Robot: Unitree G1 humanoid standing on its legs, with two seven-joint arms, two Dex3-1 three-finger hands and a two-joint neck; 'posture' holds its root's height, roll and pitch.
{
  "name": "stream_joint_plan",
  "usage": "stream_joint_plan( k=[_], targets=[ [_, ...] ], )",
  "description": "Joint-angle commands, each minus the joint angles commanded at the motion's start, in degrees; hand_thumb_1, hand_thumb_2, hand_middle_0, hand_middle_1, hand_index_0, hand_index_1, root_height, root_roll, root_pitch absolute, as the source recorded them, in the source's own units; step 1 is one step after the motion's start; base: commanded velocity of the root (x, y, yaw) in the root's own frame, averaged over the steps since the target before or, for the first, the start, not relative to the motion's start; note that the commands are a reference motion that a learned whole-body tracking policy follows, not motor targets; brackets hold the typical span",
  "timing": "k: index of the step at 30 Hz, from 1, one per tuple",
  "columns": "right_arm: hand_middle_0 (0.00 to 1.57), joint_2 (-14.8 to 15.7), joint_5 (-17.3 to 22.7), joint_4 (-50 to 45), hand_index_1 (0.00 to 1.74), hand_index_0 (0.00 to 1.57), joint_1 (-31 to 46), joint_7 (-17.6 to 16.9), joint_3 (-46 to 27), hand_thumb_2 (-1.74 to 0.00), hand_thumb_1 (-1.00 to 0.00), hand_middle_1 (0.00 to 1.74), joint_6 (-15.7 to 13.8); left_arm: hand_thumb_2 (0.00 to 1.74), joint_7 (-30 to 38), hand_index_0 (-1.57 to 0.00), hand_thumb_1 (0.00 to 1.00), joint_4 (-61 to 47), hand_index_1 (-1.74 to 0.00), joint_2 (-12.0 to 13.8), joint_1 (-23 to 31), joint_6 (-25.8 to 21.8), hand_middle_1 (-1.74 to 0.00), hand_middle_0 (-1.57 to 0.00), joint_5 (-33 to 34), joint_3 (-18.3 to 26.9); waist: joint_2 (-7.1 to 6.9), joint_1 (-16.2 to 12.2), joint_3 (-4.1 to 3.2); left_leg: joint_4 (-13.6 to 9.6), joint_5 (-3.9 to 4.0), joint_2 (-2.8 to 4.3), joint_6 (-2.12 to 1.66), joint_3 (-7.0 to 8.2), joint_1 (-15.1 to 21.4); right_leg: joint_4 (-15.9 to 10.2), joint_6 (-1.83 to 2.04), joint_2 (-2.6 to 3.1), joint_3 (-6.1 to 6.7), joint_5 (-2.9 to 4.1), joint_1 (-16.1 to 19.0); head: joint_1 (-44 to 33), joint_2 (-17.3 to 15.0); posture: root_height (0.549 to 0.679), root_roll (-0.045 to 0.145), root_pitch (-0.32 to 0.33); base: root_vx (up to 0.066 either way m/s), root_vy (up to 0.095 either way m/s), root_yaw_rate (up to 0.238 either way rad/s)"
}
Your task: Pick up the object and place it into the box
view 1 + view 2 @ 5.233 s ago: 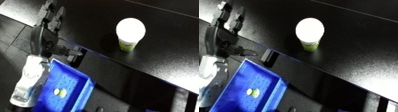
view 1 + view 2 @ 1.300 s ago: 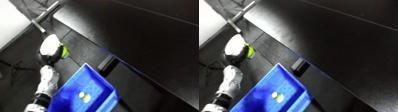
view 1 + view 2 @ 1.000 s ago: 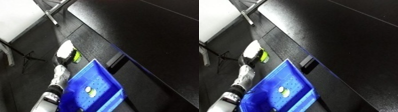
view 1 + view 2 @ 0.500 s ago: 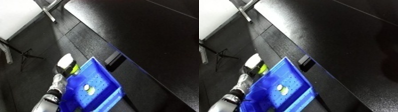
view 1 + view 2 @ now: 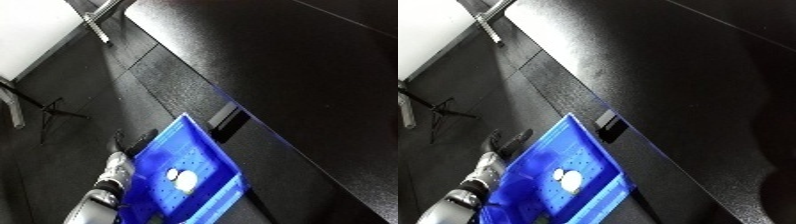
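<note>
The blue bin (image 5: 209,152) sits below the black table's edge, in the lower middle of the view. A white-topped cup (image 5: 187,181) lies inside it on the dotted floor, next to a small pale thing (image 5: 172,173). My left hand (image 5: 501,142) is just outside the bin's left wall, fingers straight and spread, holding nothing. Its white and silver forearm (image 5: 108,175) runs down to the lower left edge. The right hand shows in neither view.
The black table (image 5: 293,65) fills the right and upper part of the view. A small black block (image 5: 227,120) hangs at its edge just above the bin. Metal stand legs (image 5: 40,107) and a metal bar (image 5: 94,22) stand on the dark floor at the left.
The cup, held in my left hand beside the bin half a second ago, now lies in the bin. The hand has let go and is open. The camera has not shifted.
</note>
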Motion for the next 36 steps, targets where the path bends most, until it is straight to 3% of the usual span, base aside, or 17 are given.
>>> stream_joint_plan(
  k=[10,15,22,31,36],
  targets=[
    [0.0,0.2,0.9,-0.4,0.0,0.0,-0.5,-0.5,0.0,0.0,0.0,0.0,-0.2,0.0,-12.1,0.0,0.0,-1.1,0.0,-2.0,0.4,0.2,0.0,0.0,3.5,-2.5,0.11,-0.4,-0.09,0.0,-0.58,0.14,0.0,0.73,0.3,-1.1,0.39,0.15,0.32,0.98,-0.3,10.3,-1.6,0.636,0.032,-0.055,-0.025,-0.021,-0.049],
    [0.0,-0.4,0.5,-0.5,0.0,0.0,-1.7,-1.0,-0.4,0.0,0.0,0.0,0.3,0.0,-20.8,0.0,0.0,-2.0,0.0,-4.2,2.1,2.9,0.0,0.0,8.7,-5.8,1.06,-1.0,-0.02,0.9,-1.29,0.36,0.06,1.57,0.5,-1.7,0.66,0.22,0.92,1.83,-0.4,22.4,-6.3,0.638,0.03,-0.054,-0.049,0.023,-0.138],
    [0.0,-1.1,-0.8,0.1,0.0,0.0,-3.3,-1.5,-1.2,0.0,0.0,0.0,0.9,0.0,-29.1,0.0,0.0,-2.9,0.0,-8.7,4.1,4.6,0.0,0.0,13.6,-11.5,2.78,-1.9,-0.13,0.1,-1.07,0.68,-0.13,2.16,1.6,-2.3,0.98,-0.02,1.85,2.71,-0.4,32.2,-9.7,0.639,0.029,-0.058,-0.019,0.049,-0.124],
    [0.0,-1.2,-1.9,0.6,0.0,0.0,-3.9,-1.3,-2.2,0.0,0.0,0.0,1.7,0.0,-29.4,0.0,0.0,-4.0,0.0,-12.4,5.1,4.1,0.0,0.0,19.5,-15.8,3.59,-3.3,-1.4,-1.1,-0.79,1.18,-0.15,3.23,2.5,-2.8,1.74,-0.03,3.0,4.16,-1.6,49.1,-9.2,0.642,0.025,-0.052,0.001,0.009,-0.088],
    [0.0,-1.4,-2.9,0.9,0.0,0.0,-4.3,-0.7,-2.5,0.0,0.0,0.0,2.0,0.0,-27.4,0.0,0.0,-4.7,0.0,-13.4,6.2,2.0,0.0,0.0,23.1,-17.4,3.72,-3.9,-1.82,0.2,-1.66,1.09,0.21,3.72,2.2,-3.0,1.97,0.09,3.79,5.01,-2.3,57.9,-7.3,0.64,0.025,-0.052,0.003,0.013,-0.135]
  ],
)
